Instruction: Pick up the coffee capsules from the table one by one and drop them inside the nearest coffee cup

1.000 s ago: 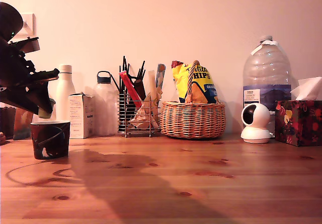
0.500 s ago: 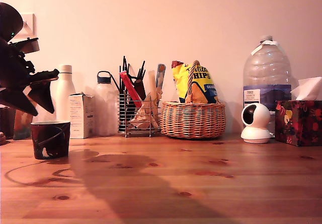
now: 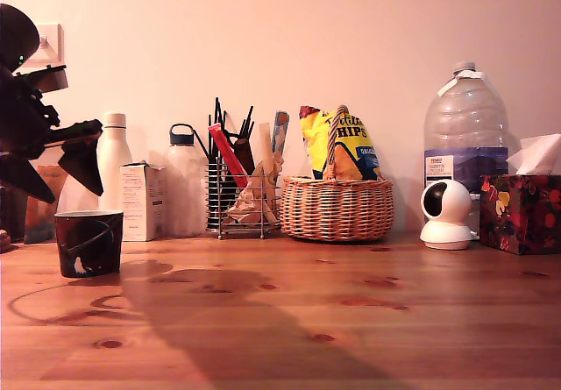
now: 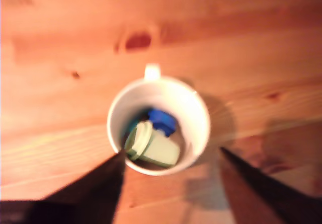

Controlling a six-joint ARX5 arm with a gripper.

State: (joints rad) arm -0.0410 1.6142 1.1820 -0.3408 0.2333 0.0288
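Gripper (image 3: 53,166) hangs above the coffee cup (image 3: 88,243) at the exterior view's left, its two dark fingers (image 4: 90,183) spread wide apart with nothing between them. The wrist view looks straight down into the cup's pale interior, where a sage-green coffee capsule (image 4: 151,146) lies on its side on the bottom, its lid end toward the wall, touching a blue object (image 4: 162,121) whose nature the blur hides. The cup stands upright on the wooden table (image 3: 351,320), well apart from the wicker basket (image 3: 337,206), the wire caddy (image 3: 241,206) and the white security camera (image 3: 445,215) along the back wall.

No capsule shows on the bare table in either view, so this drop appears done, and whether any capsules remain outside the frames cannot be told.

Risk lies mainly in the exit. The fingers straddle the rim closely in the wrist view, and a sideways sweep made too low could clip the cup, tipping it and spilling what it holds. A cup nudged off its spot would also throw off any later drop aimed at the same place. Lifting clear before travelling looks the safer course.
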